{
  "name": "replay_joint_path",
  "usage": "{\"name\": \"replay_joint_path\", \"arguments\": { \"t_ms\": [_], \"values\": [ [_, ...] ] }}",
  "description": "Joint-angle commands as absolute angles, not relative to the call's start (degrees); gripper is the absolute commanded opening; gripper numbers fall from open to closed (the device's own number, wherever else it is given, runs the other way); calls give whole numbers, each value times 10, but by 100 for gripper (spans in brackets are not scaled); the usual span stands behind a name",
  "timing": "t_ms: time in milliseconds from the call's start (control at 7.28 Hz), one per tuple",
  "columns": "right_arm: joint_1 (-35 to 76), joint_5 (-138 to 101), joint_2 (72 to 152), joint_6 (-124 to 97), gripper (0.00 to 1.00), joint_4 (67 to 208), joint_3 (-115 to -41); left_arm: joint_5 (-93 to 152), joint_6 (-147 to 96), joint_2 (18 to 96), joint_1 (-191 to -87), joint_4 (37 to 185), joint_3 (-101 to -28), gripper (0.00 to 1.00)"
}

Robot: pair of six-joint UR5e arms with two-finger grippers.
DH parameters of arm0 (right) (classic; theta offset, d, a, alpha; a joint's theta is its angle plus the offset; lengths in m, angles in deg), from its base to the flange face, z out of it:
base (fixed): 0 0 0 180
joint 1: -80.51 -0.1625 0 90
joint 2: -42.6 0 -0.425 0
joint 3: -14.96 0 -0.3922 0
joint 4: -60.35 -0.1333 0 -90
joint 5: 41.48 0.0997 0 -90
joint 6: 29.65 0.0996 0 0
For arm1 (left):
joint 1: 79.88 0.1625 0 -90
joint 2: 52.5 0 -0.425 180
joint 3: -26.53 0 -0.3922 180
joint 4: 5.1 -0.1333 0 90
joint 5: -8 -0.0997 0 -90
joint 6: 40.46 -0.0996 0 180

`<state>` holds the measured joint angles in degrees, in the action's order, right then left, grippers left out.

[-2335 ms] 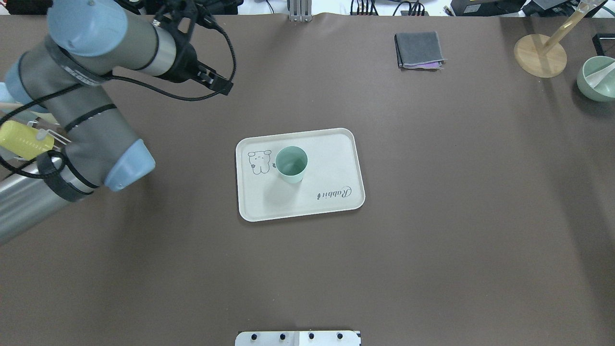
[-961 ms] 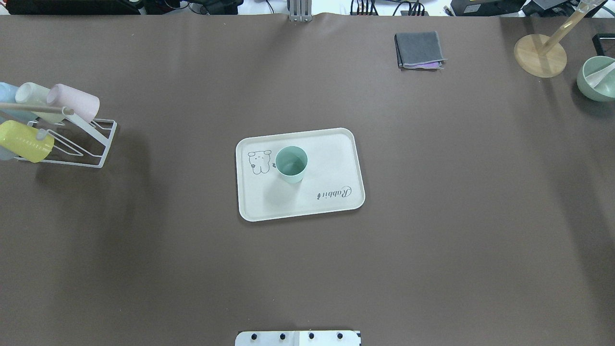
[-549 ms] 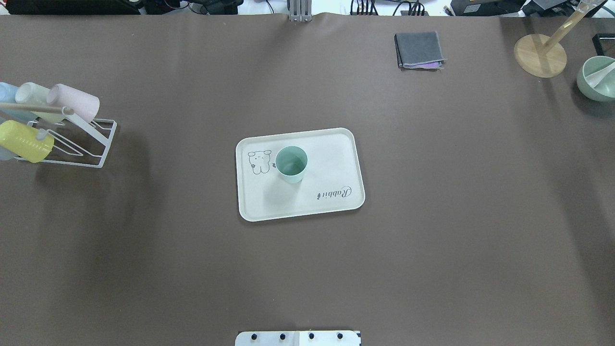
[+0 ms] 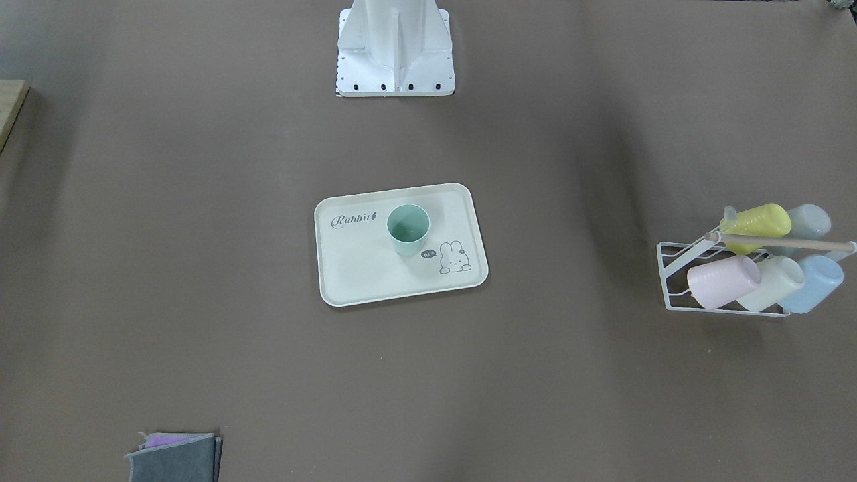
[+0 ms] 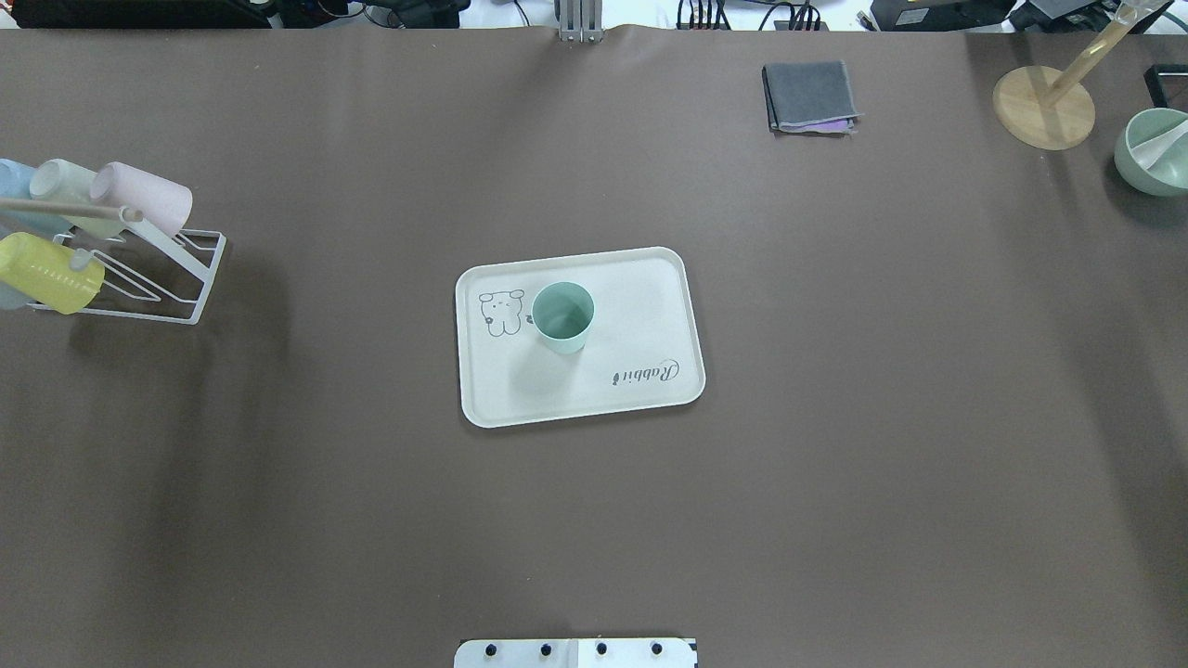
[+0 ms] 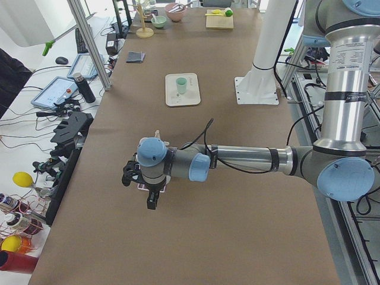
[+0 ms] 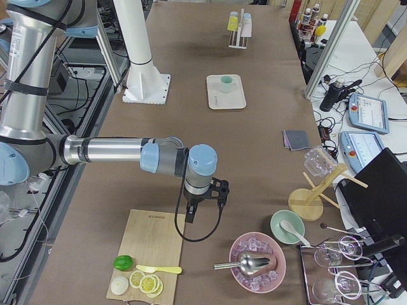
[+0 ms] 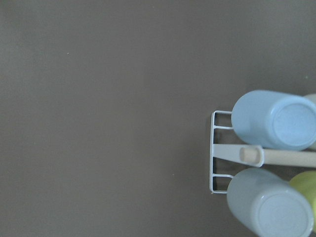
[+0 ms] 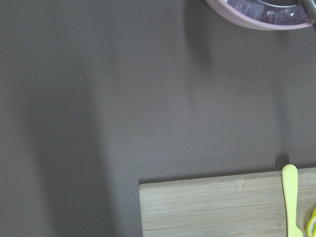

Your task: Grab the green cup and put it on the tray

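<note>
Presently, the left arm is seen only in the left side view, stretched out low over the bench [image 5: 835, 417] with its wrist turned down, so that the left claw [image 6: 152, 202] is hung above the wire cup rack [image 5: 139, 269]; whether that claw is released or clenched cannot be told. The right arm is likewise laid out low in the right side view, the right claw [image 7: 189, 215] pointed down just beside the wooden cutting board [image 7: 149, 248], and its state cannot be told either. The green cup [image 5: 562, 317] is stood upright, mouth up, on the tray [image 5: 691, 306] at the middle of the bench, apart from both claws. The script "Rabbit" [image 4: 355, 219] is printed on the tray, and a small "hi" bubble [image 4: 428, 254] is set next to the bunny drawing [image 4: 455, 258], just beside the cup. Compared with the overhead picture of some two seconds ago, the left arm is gone from that view's left side, and the rack with its pink, pale, blue and yellow cups, then mostly covered, is laid bare. The cup and the tray are unmoved since then.
</note>
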<state>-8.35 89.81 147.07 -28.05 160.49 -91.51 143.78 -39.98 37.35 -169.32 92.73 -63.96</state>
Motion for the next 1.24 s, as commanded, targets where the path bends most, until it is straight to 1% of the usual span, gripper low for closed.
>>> {"name": "replay_joint_path", "arguments": {
  "t_ms": [0,137,549,1099],
  "values": [
    [-84,900,1473,-282,100,1604,-916,1438,-409,370,-1696,922,-630,98],
    [-85,900,1474,-282,100,1604,-916,1438,-406,368,-1699,922,-622,98],
    [-93,899,1479,-321,100,1603,-915,1440,-405,371,-1700,922,-622,98],
    [-96,898,1483,-321,100,1603,-913,1440,-405,371,-1700,922,-625,98]
  ]
}}
